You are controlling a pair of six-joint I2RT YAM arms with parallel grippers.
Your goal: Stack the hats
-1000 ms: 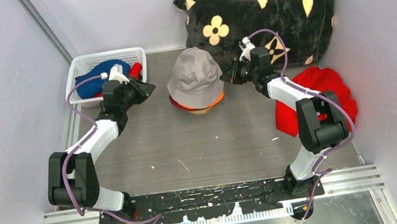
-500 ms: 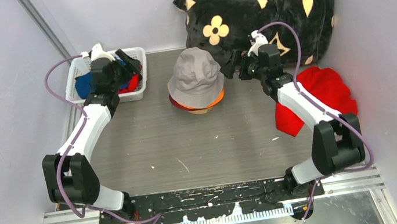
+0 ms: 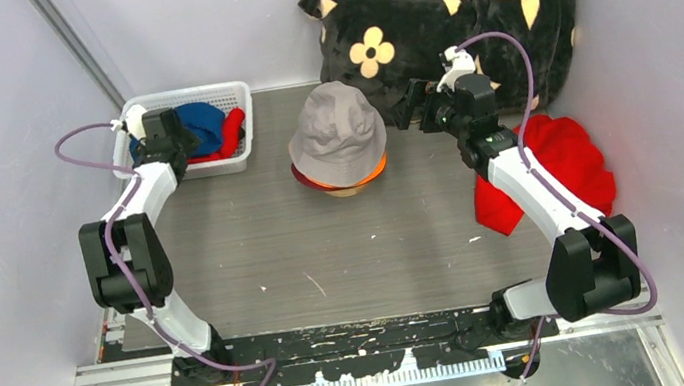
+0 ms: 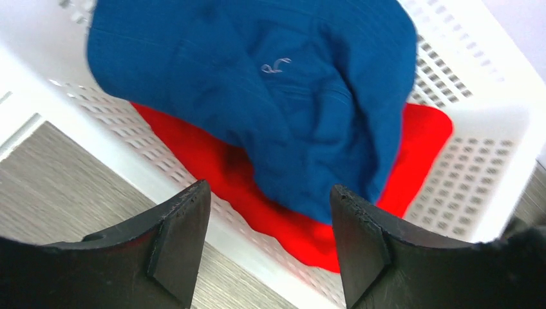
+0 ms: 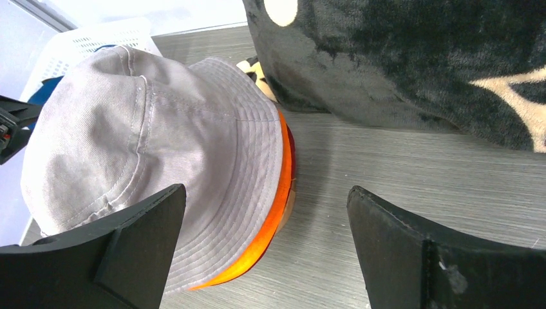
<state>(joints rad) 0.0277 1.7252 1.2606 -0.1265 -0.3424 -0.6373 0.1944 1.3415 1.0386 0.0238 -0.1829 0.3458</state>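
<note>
A pale grey hat (image 3: 337, 133) tops a stack mid-table, over an orange hat (image 3: 368, 176) and a maroon hat (image 3: 300, 177) of which only brim edges show. In the right wrist view the grey hat (image 5: 141, 129) and the orange brim (image 5: 273, 212) lie just ahead. My right gripper (image 3: 412, 109) (image 5: 265, 190) stands open beside the stack's right side, holding nothing. A blue hat (image 3: 203, 122) (image 4: 257, 84) lies on a red hat (image 3: 233, 133) (image 4: 422, 138) in the white basket (image 3: 233, 92) (image 4: 496, 122). My left gripper (image 3: 173, 136) (image 4: 269, 190) hovers open over the basket's near rim, empty.
A black pillow with cream flowers (image 3: 453, 6) (image 5: 418, 64) lies at the back right, close behind the stack. A bright red cloth bundle (image 3: 570, 156) sits under my right arm at the right wall. Grey walls close in on both sides.
Both grippers have opened. My left arm swung from beside the stack out to the basket at the back left. My right gripper drew back a little to the right of the grey hat.
</note>
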